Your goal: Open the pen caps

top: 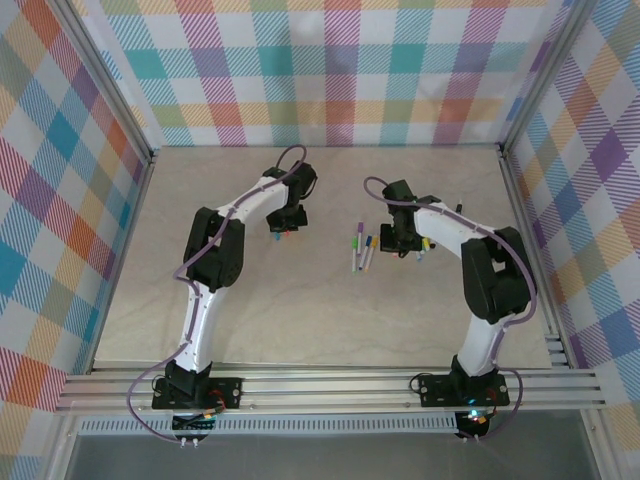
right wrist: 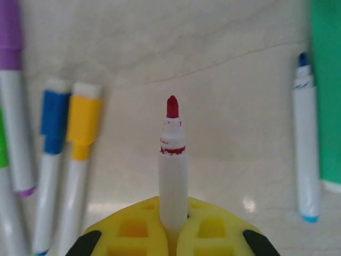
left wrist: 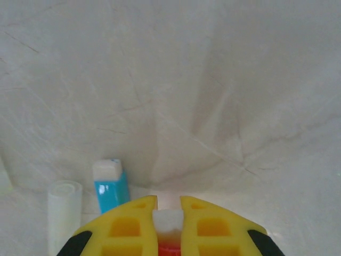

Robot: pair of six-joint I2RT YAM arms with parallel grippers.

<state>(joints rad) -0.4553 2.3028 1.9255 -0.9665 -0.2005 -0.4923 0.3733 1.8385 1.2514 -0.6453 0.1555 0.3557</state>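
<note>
Red-tipped pen [right wrist: 173,170] — white barrel, cap off, nib bare; it stands out of the right claw [right wrist: 173,207], whose yellow fingers are clamped on the barrel

Red cap [left wrist: 168,223] — stubby, white-ended, pinched in the left claw [left wrist: 168,201], fingers closed tight on it

Blue cap [left wrist: 111,186] — loose, white-ended, lying on the counter [left wrist: 224,80] just left of that claw; a pale translucent cap [left wrist: 65,210] lies beside it, further left

Capped pens, side by side on the counter left of the right claw: yellow-capped pen [right wrist: 80,160], blue-capped pen [right wrist: 49,170], purple-capped pen [right wrist: 13,106]

Blue-tipped pen [right wrist: 306,144] — uncapped, lying to the right of the held pen, next to a green object [right wrist: 326,90] too cropped at the frame edge to identify
</note>
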